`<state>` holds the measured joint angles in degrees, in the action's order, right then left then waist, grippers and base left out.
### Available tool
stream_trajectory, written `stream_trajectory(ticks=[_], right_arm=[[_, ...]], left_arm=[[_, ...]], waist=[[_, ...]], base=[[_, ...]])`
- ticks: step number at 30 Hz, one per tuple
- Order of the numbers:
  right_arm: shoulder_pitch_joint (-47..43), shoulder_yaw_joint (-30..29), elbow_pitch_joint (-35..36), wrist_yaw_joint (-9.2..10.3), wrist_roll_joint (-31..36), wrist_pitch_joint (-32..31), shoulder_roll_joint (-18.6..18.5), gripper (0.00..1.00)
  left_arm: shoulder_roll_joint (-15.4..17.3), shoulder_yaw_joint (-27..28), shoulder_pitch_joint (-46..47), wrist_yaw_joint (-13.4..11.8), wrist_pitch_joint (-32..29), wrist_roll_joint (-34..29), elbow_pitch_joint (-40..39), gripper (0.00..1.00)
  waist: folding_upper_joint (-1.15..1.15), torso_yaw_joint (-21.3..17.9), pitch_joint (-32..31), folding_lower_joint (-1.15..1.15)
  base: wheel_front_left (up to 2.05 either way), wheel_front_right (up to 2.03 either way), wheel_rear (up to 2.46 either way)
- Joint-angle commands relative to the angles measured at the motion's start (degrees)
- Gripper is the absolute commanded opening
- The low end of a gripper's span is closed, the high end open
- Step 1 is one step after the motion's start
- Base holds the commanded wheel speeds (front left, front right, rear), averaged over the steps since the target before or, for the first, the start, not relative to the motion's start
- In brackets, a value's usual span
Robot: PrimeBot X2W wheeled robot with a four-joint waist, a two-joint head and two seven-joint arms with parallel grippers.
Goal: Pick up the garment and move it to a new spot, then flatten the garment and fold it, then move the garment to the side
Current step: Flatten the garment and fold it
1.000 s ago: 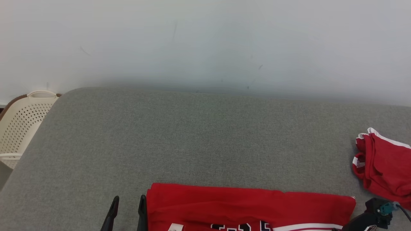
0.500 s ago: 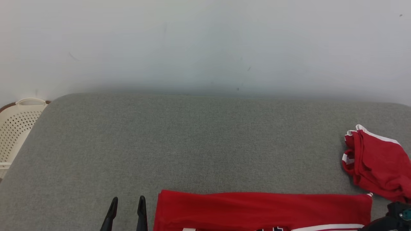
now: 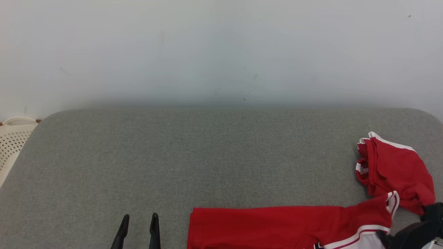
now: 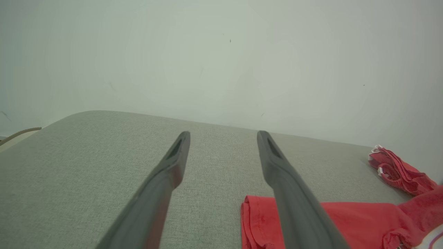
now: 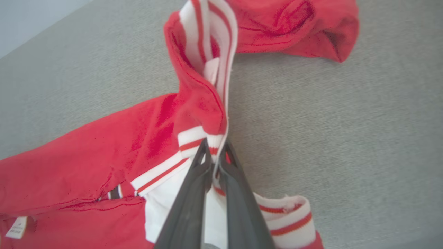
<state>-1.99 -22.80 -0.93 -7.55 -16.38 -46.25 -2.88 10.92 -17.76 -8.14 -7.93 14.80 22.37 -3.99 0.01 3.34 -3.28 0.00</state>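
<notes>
A pale, plain wall (image 3: 221, 52) stands behind a broad surface (image 3: 173, 155) covered in grey woven fabric, with rounded far corners.

The red garment (image 3: 277, 224) lies at the near edge of this surface, toward the right. It is a long flat band, and its long axis runs left to right across the head view. The left end is a straight, doubled edge. The right end points toward the surface's right side, where it is pulled up into a peak. The cloth is a soft, matte knit with white ribbed trim striped in red, and the right wrist view shows a small white label (image 5: 15, 228) at its lower left.

A second red piece (image 3: 394, 166), crumpled and edged in white, sits near the right edge of the surface, just beyond the raised end.

A cream perforated plastic basket (image 3: 12, 141) stands off the left edge.

The right gripper (image 5: 215, 145) has its dark fingers pressed together, pinching the striped white trim at the garment's right end.

The left gripper (image 3: 140, 216) has its fingers spread apart with nothing between them, over bare grey fabric just left of the garment's left end.
</notes>
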Motion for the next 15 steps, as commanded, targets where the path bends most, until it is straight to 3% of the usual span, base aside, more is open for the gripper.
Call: stream_trajectory(ticks=[1,7,15], right_arm=[[-0.99,2.44,1.38,0.12,-3.07,-1.58,0.06,0.0],[-2.19,11.36,3.67,0.11,-13.34,-4.4,0.05,0.0],[3.09,25.84,-3.04,0.11,-18.0,0.6,0.01,0.0]], left_arm=[[-0.07,0.01,-0.28,0.28,0.27,0.21,0.3,1.0],[-0.39,-0.39,0.49,0.82,0.31,0.14,1.16,1.0],[-0.49,-0.29,0.98,0.55,0.38,0.08,1.82,1.0]], waist=[[-0.01,-0.21,-0.2,0.0],[-0.01,0.35,-0.62,0.0],[-0.01,1.37,-0.58,0.0]], base=[[0.0,0.0,0.0],[0.0,0.0,0.0],[0.0,0.0,0.0]])
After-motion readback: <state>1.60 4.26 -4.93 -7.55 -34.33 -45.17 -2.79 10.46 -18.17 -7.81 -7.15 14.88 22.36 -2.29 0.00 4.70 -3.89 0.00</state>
